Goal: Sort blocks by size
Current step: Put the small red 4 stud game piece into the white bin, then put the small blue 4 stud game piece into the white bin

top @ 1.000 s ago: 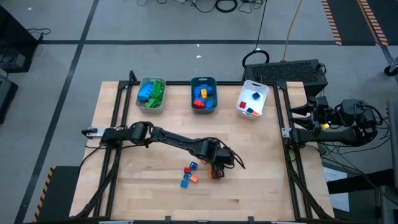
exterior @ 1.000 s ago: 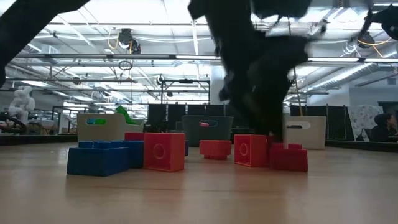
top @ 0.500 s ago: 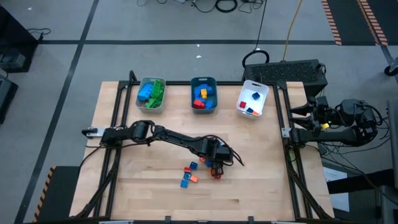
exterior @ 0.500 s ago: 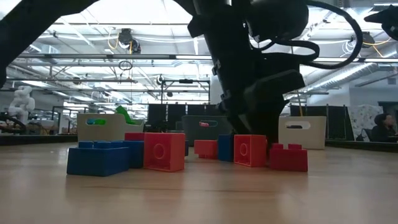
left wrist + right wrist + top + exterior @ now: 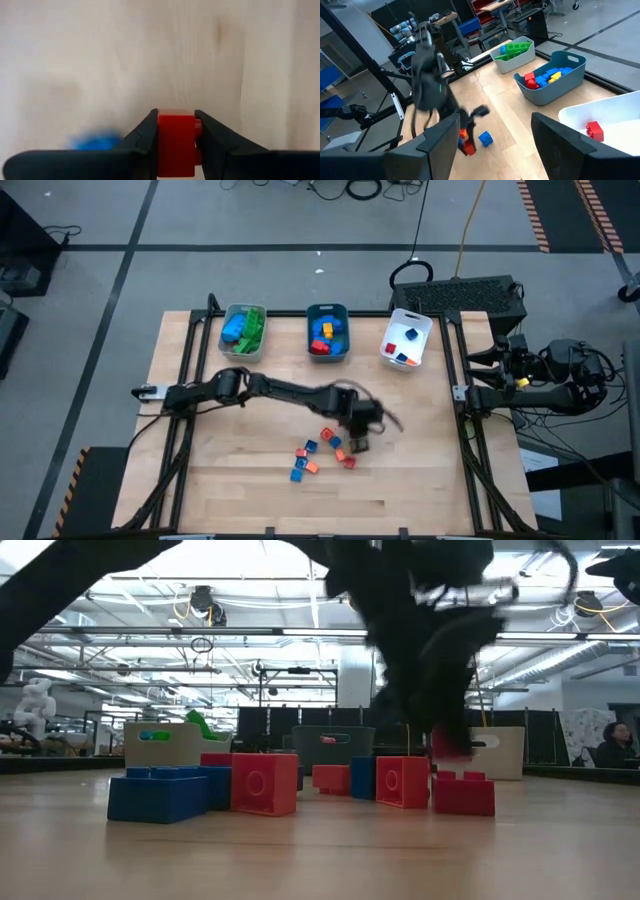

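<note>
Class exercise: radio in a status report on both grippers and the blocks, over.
Left gripper shut on a small red block, above the table. Right gripper open, parked at the table's right edge. Loose blocks on the table below. Nothing obstructing.

Pale matt wooden table (image 5: 250,490), glossy red plastic block (image 5: 175,142), smooth plastic trays (image 5: 328,352).

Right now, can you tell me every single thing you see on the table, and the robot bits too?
table: one, light wood, under everything
grey tray: one, far edge, left; holds green and blue blocks
teal tray: one, far edge, middle; holds blue, red and yellow blocks
white tray: one, far edge, right; holds small blue and red blocks
loose blocks: about nine; blue, red, orange; clustered near the front
red block: one, between the left gripper's fingers
left gripper: shut on the red block, beside the cluster
right gripper: open, parked off the table's right edge
</note>
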Motion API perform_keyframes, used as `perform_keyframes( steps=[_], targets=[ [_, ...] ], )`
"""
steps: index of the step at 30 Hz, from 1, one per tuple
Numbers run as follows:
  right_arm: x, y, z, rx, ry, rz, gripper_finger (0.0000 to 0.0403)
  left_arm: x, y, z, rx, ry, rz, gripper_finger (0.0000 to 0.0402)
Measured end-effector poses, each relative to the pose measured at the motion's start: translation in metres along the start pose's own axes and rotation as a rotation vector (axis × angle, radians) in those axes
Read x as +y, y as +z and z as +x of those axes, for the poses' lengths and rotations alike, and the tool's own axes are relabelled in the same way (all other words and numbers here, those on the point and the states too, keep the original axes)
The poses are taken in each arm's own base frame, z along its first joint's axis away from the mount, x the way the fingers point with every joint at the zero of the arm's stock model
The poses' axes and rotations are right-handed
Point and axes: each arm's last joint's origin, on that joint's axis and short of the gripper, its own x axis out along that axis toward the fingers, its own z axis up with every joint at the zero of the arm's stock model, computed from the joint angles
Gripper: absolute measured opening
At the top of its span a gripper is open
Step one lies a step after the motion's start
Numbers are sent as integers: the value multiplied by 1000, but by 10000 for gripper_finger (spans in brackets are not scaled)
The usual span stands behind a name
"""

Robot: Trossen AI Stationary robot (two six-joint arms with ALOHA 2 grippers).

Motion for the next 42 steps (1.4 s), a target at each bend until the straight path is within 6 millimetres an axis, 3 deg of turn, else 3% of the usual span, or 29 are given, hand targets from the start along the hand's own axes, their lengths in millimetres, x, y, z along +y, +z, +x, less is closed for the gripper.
perform_keyframes(
  steps=[4, 8, 11, 15, 19, 27, 35, 39, 42],
  targets=[
    [0, 0, 0, -1, -2, 5, 238, 28, 44, -33, -220, -3, -56, 96],
    [0, 0, 0, -8, -14, 19, 238, 76, 80, -62, -489, 78, -133, 96],
    [-1, 0, 0, -15, -28, 23, 238, 112, 95, -76, -650, 115, -175, 96],
    [-1, 1, 0, -18, -30, 23, 238, 146, 103, -73, -780, 140, -215, 96],
    [-1, 1, 0, -19, -31, 31, 238, 169, 102, -55, -814, 168, -237, 96],
    [-1, 1, 0, -29, -48, 31, 238, 182, 95, -25, -812, 182, -248, 98],
    [-1, 1, 0, -29, -49, 30, 238, 187, 96, -27, -844, 319, -304, 258],
    [-1, 1, 0, -28, -48, 31, 238, 180, 94, -36, -766, 208, -319, 286],
    [-1, 1, 0, -28, -47, 31, 238, 153, 87, -52, -585, 97, -293, 289]
  ],
)
